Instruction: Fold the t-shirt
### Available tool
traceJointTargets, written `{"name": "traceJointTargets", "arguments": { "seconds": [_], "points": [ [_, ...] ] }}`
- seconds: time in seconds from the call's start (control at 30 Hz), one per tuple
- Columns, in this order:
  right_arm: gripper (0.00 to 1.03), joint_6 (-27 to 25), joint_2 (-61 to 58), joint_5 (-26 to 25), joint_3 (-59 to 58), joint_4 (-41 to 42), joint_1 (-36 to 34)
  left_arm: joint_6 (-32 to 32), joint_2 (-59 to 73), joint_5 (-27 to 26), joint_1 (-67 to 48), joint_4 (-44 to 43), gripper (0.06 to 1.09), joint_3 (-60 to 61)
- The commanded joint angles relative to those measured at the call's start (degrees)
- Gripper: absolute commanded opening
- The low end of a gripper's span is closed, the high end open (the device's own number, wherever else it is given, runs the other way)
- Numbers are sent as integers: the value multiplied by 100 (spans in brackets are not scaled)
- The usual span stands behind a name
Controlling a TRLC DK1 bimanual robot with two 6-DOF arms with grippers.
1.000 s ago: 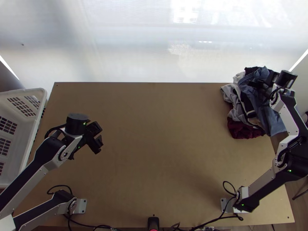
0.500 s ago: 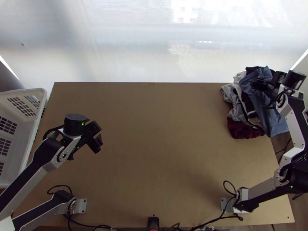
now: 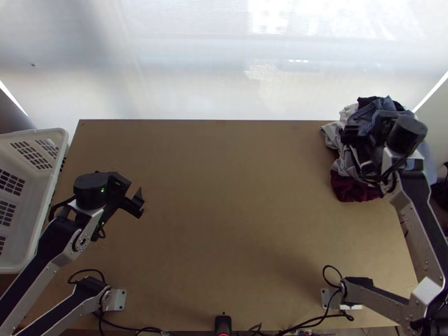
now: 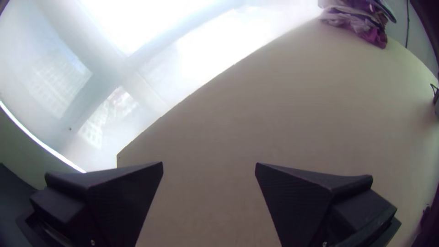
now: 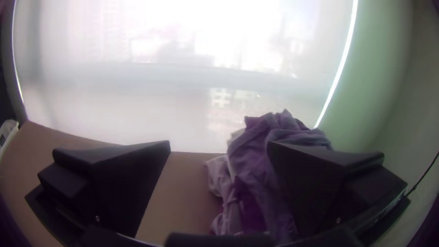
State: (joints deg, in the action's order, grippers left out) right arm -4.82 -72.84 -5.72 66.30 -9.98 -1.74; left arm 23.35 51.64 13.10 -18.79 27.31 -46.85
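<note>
The right arm (image 3: 419,215) shows the larger change: its wrist swings in from the upper right edge of the top view, toward the lower left, and is now over the clothes heap (image 3: 350,187). The left arm (image 3: 31,271) shifts too, drawing its wrist slightly down and toward the left edge, nearer the white laundry basket (image 3: 54,168).

The heap lies bunched at the upper right of the top view, on the far corner of the wooden table (image 3: 224,196): a blue garment (image 3: 367,113), pale grey cloth (image 3: 331,133) and a dark red garment along its lower edge. The t-shirt is presumably one of these pieces, but I cannot tell which.

The right gripper (image 5: 219,145) has its jaws wide apart with nothing held; cloth shows behind and beside one finger. The left gripper (image 4: 209,165) is spread just as wide and empty, at the left of the top view.

For the task, the right arm's shift looks like pulling away after letting go of the blue garment on the heap, with the folding apparently done. The next move probably calls for drawing the right arm back from the heap, open and empty, leaving the clothes where they lie.
</note>
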Motion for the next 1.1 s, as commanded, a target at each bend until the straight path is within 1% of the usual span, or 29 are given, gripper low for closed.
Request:
{"name": "traceJointTargets", "arguments": {
  "seconds": [0.0,0.03,0.1,0.17,0.23,0.37,0.47,0.6,0.7,0.9,1.07],
  "points": [
    [98,-933,1342,-1599,-2174,1789,2037,-402,-1235,-133,270,-1421,104,1547],
    [98,-1056,1413,-1678,-2412,2079,2213,-402,-1455,-212,270,-1668,104,1829],
    [98,-1074,1413,-1722,-2684,2386,2362,-367,-1815,-379,270,-2177,104,2330],
    [98,-1012,1316,-1722,-2833,2466,2380,-367,-1982,-528,288,-2476,104,2681],
    [98,-1021,1246,-1714,-3080,2676,2380,-340,-2000,-572,323,-2757,104,2998],
    [98,-1012,1096,-1722,-3747,3213,2380,-367,-2149,-704,332,-3329,104,3542],
    [98,-916,877,-1731,-4240,3687,2371,-463,-2378,-757,314,-3628,104,3876],
    [98,-845,754,-1687,-4688,4048,2362,-516,-2606,-792,314,-3601,104,4087],
    [98,-836,815,-1652,-4820,4048,2468,-516,-3116,-827,305,-3417,104,4202],
    [98,-836,894,-1643,-4978,4135,2626,-578,-4047,-862,420,-2520,104,4246],
    [98,-1285,1052,-1652,-5286,4179,3338,-569,-4751,-924,428,-1843,104,4246]
  ]
}}
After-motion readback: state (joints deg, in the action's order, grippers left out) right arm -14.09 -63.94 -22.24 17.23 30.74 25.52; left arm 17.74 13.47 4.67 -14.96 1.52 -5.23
